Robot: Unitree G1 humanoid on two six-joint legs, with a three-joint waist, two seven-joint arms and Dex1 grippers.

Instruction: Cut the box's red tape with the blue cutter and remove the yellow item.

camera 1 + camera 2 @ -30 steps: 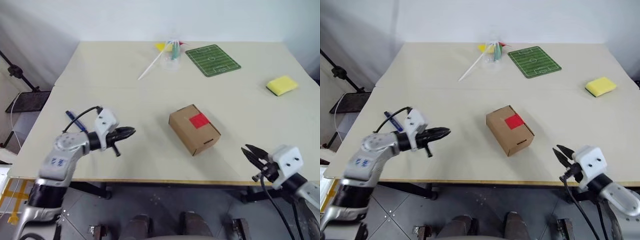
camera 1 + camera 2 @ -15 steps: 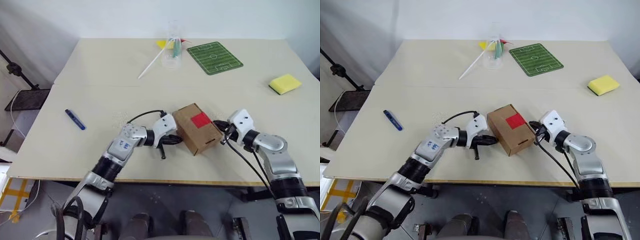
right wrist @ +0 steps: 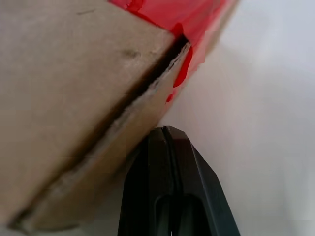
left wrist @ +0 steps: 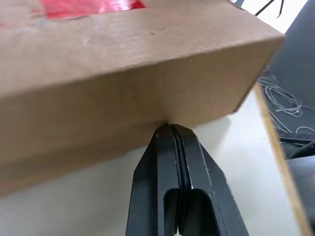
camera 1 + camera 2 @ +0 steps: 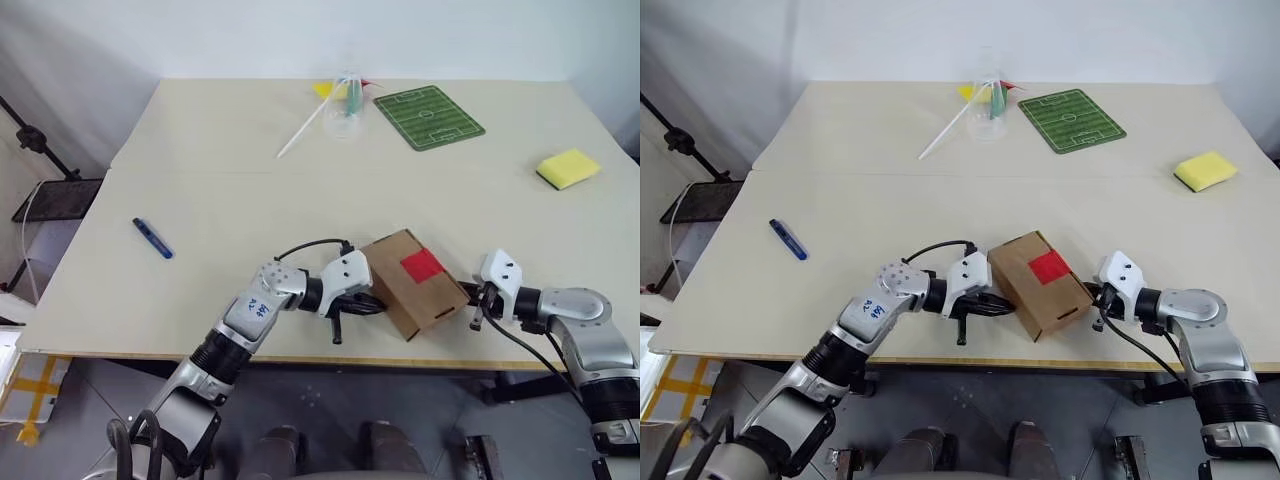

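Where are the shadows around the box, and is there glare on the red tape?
Left eye view: even light, faint shadow beneath the box. Left wrist view: pale sheen on the red tape, shade where the left gripper meets the box. Right wrist view: dark shadow in the flap gap.

both arms were silver-grey metal with black joints. each wrist carried a white blocky housing with small dark screw holes. a black cable looped over each forearm. the left gripper and right gripper had slim black fingers. blue markings sat on the left forearm.
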